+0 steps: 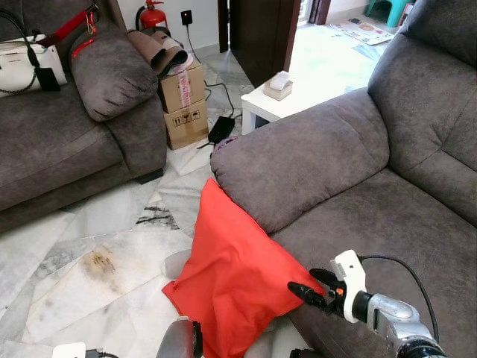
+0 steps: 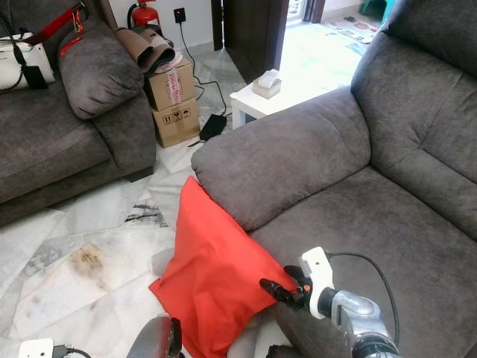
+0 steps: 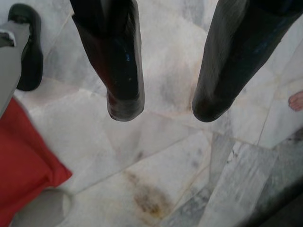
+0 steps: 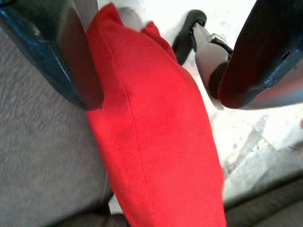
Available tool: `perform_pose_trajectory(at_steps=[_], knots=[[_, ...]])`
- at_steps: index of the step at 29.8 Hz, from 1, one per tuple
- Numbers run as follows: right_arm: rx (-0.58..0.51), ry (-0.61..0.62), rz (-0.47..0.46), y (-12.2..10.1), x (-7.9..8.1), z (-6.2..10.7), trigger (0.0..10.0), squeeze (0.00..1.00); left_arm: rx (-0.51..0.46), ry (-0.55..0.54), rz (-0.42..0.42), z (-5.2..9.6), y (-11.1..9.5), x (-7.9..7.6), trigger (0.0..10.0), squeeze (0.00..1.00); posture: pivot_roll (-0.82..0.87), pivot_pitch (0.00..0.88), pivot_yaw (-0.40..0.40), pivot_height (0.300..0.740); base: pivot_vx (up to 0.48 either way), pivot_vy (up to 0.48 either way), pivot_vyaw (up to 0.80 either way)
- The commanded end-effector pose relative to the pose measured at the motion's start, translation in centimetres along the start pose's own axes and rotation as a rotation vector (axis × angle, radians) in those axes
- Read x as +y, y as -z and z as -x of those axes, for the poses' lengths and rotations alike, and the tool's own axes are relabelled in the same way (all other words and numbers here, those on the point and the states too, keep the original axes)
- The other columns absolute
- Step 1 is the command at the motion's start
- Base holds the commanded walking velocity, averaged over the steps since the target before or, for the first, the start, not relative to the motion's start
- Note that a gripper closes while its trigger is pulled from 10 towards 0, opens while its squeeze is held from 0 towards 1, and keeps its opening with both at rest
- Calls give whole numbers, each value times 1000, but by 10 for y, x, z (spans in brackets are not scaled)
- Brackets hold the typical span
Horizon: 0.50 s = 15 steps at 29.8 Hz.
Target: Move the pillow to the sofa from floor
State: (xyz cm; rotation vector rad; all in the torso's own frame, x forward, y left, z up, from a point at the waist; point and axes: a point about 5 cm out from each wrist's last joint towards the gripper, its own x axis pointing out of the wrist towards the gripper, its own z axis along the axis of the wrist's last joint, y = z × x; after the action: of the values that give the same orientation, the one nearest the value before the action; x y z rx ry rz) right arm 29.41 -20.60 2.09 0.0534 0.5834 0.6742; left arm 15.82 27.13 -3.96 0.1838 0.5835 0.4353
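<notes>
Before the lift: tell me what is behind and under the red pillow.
The red pillow leans against the grey sofa front, below its armrest, its lower corner on the marble floor. The covered sofa front and floor cannot be seen.

The two eye views look from the head, forward and down, at the same place: a red pillow [image 1: 231, 287] that leans on a grey sofa [image 1: 358, 186] over the marble floor [image 1: 112, 246]. The left wrist view looks almost straight down, from well above this floor. The right wrist view looks along its fingers, very near to the pillow and the sofa side.
</notes>
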Motion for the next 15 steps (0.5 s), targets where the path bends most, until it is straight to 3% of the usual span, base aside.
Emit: perform_pose_trajectory(at_steps=[1, 15], knots=[[7, 12, 10, 5, 3, -2, 10000, 0, 22, 5, -7, 3, 7, 0, 10000, 0, 101, 189, 17, 623, 0, 0, 0], [-51, 63, -3, 1, 15, -19, 10000, 0, -109, 12, 46, -8, -28, -1, 10000, 0, 121, 193, 26, 623, 0, 0, 0]])
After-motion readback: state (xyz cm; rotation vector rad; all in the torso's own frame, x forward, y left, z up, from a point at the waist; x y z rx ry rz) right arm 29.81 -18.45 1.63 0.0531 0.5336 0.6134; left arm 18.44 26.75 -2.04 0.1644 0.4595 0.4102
